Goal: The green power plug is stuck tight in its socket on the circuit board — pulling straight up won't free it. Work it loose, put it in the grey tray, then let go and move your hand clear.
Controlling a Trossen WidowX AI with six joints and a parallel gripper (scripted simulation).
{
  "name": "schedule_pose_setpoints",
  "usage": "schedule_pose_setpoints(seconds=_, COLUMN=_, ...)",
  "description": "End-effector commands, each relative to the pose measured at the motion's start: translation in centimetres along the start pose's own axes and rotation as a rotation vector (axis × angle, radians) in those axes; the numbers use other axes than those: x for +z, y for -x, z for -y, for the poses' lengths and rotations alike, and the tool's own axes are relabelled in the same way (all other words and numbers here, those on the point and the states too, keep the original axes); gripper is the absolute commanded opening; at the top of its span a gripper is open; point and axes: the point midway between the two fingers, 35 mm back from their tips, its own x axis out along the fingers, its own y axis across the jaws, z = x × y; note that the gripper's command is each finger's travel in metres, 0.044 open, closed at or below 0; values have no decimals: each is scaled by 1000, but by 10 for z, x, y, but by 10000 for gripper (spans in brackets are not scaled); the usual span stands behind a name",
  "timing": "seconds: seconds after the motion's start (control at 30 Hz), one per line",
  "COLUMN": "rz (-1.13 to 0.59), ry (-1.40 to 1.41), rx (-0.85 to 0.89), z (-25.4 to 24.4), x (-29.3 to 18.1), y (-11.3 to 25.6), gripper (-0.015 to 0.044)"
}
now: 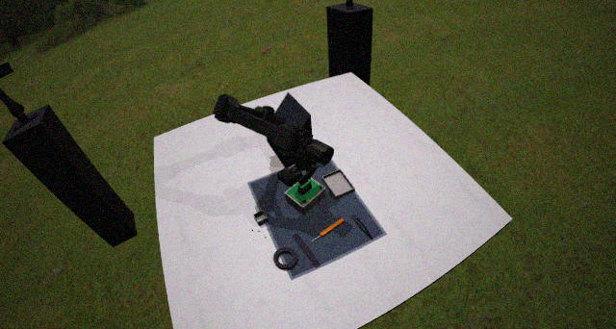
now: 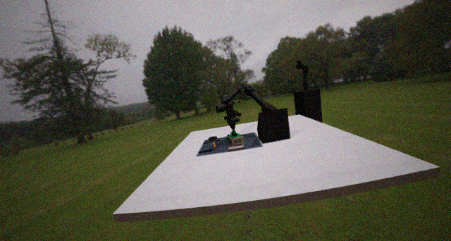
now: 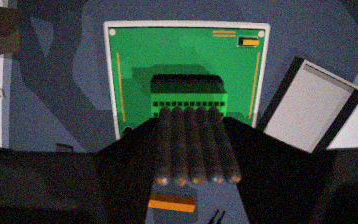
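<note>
Gripper (image 1: 303,177) (image 2: 233,128) (image 3: 190,125): partly closed, clamping green power plug (image 3: 189,100). Current step, by judgement: loosening. Next: rock gently, avoiding straight pull.

Top view: high, angled down over white table (image 1: 409,214) (image 2: 275,174), whole arm in. Exterior: low, well back, looks across same tabletop toward trees (image 2: 176,72). Wrist: close, faces down on green board (image 1: 295,194) (image 3: 190,50); top shares board and tray (image 1: 339,183) (image 3: 305,107).
</note>
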Motion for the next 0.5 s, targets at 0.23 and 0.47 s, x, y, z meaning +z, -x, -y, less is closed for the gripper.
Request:
schedule_pose_setpoints(seconds=0.23, rz=-11, ry=-5, rx=-21, z=-2, x=0, y=9, gripper=0)
schedule_pose_setpoints(seconds=0.47, rz=-11, ry=-5, rx=64, z=5, x=0, y=16, gripper=0)
